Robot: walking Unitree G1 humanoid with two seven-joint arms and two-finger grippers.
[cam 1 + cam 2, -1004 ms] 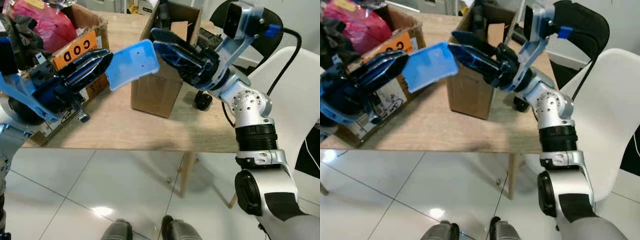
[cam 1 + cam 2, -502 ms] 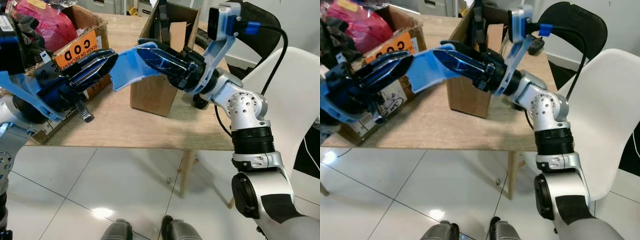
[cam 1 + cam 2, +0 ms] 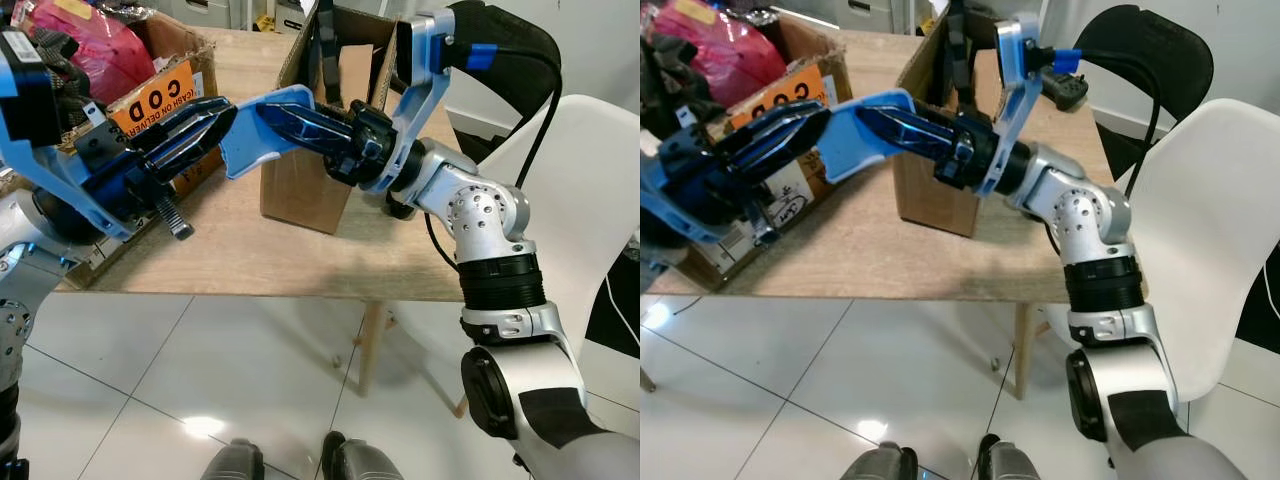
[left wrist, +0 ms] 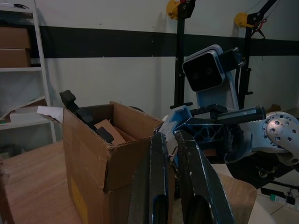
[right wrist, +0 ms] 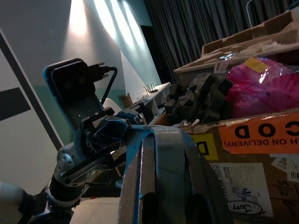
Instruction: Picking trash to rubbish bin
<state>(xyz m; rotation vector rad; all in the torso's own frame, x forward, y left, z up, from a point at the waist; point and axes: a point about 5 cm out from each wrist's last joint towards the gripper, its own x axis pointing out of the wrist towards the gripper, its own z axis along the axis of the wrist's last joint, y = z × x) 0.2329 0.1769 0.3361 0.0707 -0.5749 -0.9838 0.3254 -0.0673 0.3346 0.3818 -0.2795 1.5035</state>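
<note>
Left gripper (image 3: 205, 125) and right gripper (image 3: 285, 120): raised over wooden table (image 3: 250, 250), tips meeting, both clamped on opposite ends of blue plastic piece (image 3: 255, 140) held above table. Small cardboard box (image 3: 310, 190): open, dark items and cardboard scraps inside. Large box (image 3: 165, 85): pink bag (image 3: 85, 45) inside

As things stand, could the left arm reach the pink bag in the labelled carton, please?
Probably not yet. The left hand is shut on the blue plastic piece, which the right hand also grips. The pink bag lies close behind it, but the hand is occupied.
</note>
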